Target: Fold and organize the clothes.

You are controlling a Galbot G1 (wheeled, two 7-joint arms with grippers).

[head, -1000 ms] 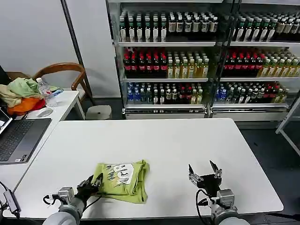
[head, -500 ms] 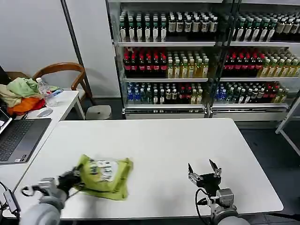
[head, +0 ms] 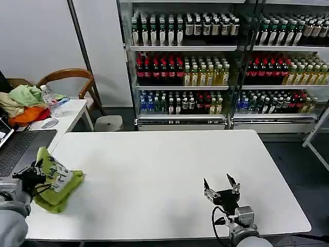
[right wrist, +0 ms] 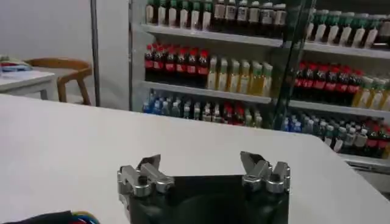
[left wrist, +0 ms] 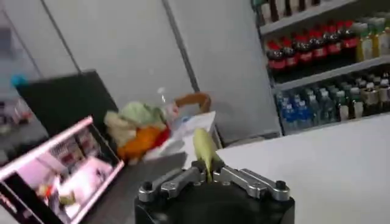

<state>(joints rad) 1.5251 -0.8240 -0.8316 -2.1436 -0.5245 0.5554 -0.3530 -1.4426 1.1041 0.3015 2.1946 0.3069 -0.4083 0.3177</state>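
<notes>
Lime T-shirt [head: 57,180], folded, printed side up, at the table's [head: 164,170] left edge, next to a laptop [head: 20,152] on the side desk. Pinched at its left edge by the left gripper [head: 32,175], fingers clamped on the cloth; green fabric between them in the left wrist view [left wrist: 206,151]. Right gripper [head: 221,191] low over the table's near right, fingers spread wide, nothing between them. Heap of garments [head: 23,103] farther back on the desk.
</notes>
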